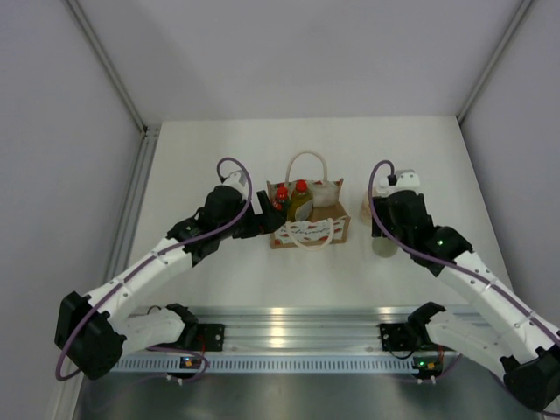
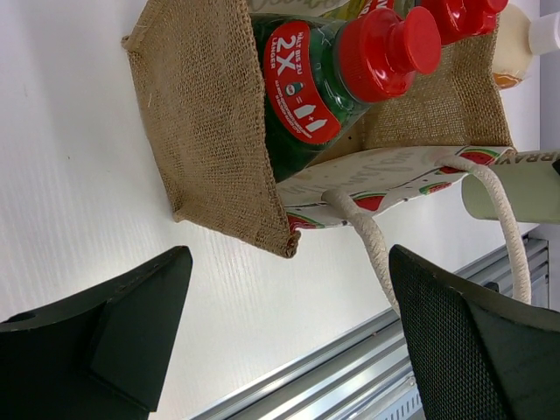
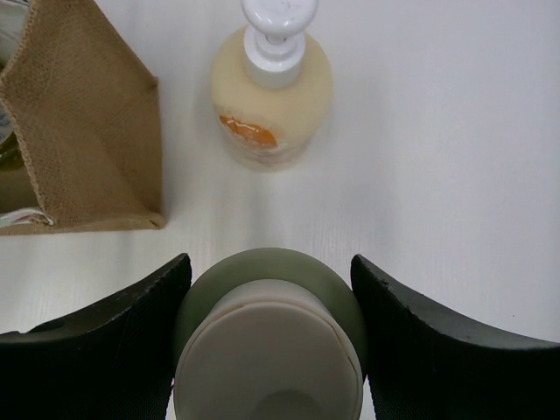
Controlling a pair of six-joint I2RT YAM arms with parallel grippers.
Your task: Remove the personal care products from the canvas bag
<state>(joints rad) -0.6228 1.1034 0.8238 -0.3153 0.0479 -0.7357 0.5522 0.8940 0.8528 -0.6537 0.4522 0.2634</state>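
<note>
While the right gripper presses its two dark fingers against the sides of the pale green bottle, gripping it just below the white cap, the left gripper hangs wide open with nothing between its fingers.

The pale green bottle is upright and outside the bag, off to the bag's right. From these views I cannot tell whether its base rests on the table or is just above it.

Beyond it, the cream pump bottle stands upright on the table. Its orange label faces the gripper, and it is close to the bag's right side wall without touching it.

The bag sits upright near the middle of the table, mouth open. Its white patterned panel faces the arms. One rope handle stands up at the back and the other droops over the front.

Two bottles are inside the bag. The dark green bottle is at the left end. The yellow bottle is just to its right. Both red caps rise above the rim.

The left gripper is just beside the bag's left side wall, pointing at it but not touching it.
</note>
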